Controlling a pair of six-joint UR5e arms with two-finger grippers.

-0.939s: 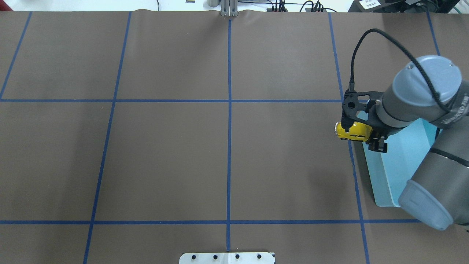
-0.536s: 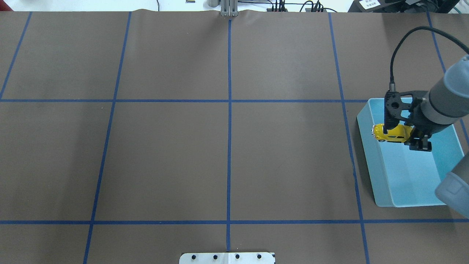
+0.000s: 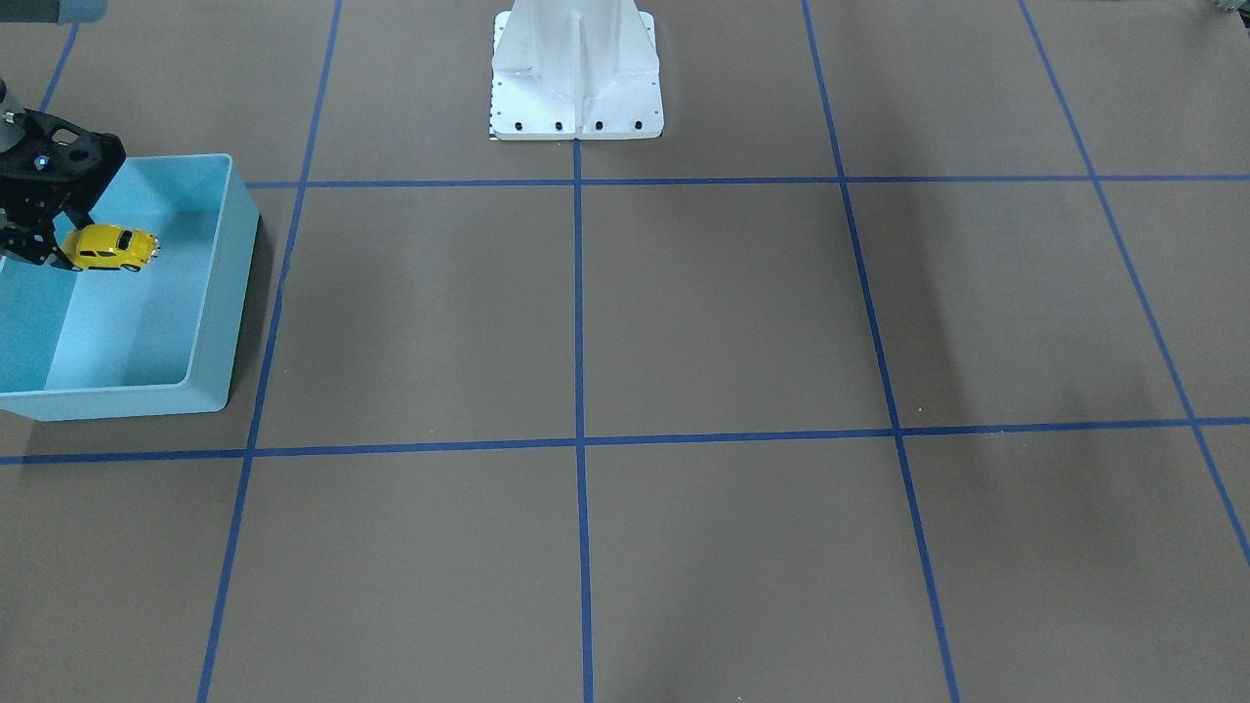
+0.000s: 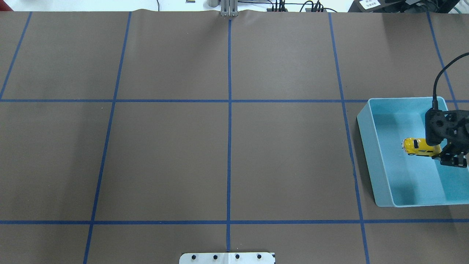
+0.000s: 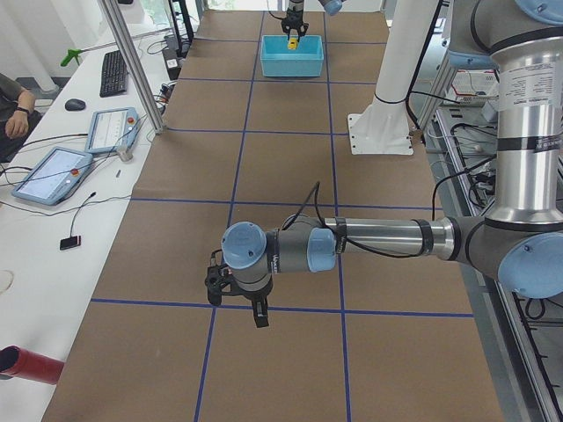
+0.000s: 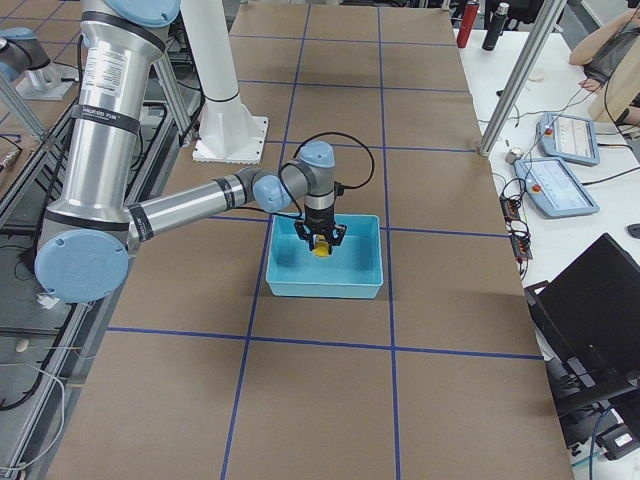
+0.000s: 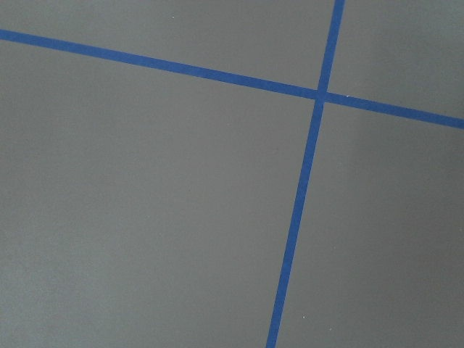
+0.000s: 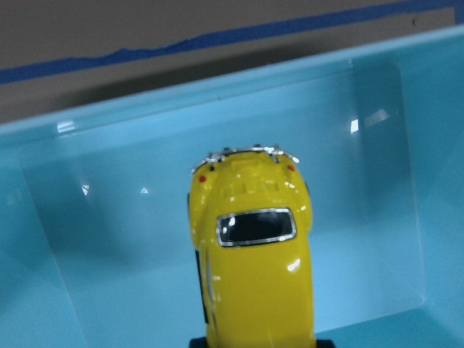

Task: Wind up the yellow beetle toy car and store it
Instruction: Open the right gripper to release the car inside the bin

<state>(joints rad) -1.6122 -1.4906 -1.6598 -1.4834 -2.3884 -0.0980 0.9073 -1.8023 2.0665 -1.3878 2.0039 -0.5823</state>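
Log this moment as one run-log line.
phase: store | right gripper: shut on toy car, over bin | left gripper: above table, state unclear | toy car not yet released

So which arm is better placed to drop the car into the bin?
Right. The right gripper holds the yellow beetle toy car over the light blue bin; the left gripper hangs over the table far from it.
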